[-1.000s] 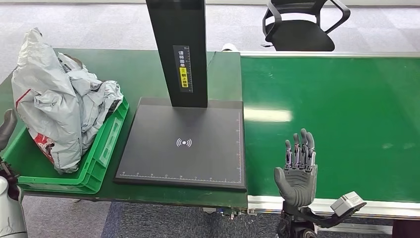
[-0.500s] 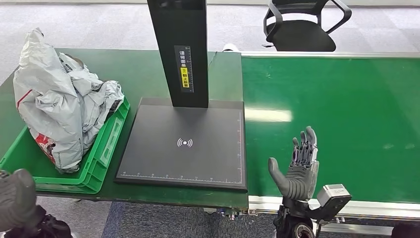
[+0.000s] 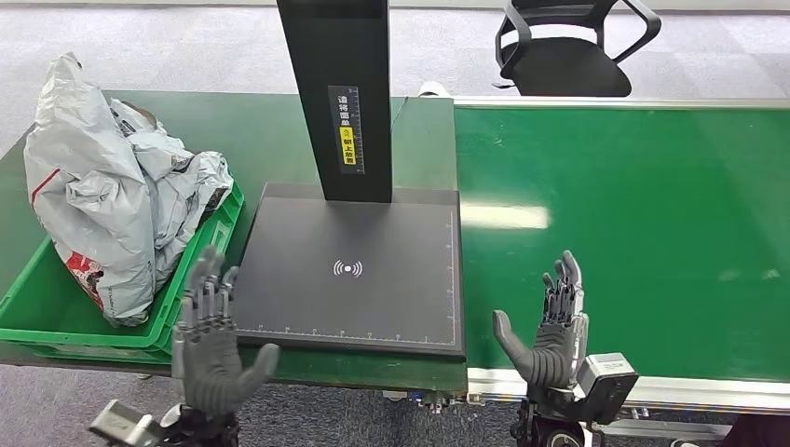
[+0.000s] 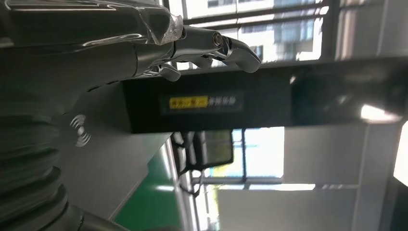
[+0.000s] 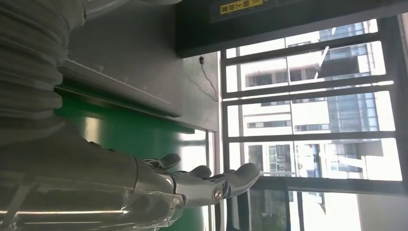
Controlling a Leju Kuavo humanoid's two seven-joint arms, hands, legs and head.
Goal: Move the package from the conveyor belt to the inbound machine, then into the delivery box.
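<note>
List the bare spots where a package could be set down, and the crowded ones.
Bare: the scanner pad in front of its black post, and the green belt to its right. Crowded: the green bin, heaped with grey bags.

Parcel-sorting demo in office bldg: conveyor belt (image 3: pixel 633 233), scanner stand (image 3: pixel 345 270), office chair (image 3: pixel 568 47), carpet.

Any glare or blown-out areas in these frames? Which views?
Head view: even light, one bright reflection patch on the conveyor belt. Left wrist view: windows behind the scanner column overexposed, the column dark; left hand shows shiny highlights. Right wrist view: the windows wash out and the right hand is backlit.
</note>
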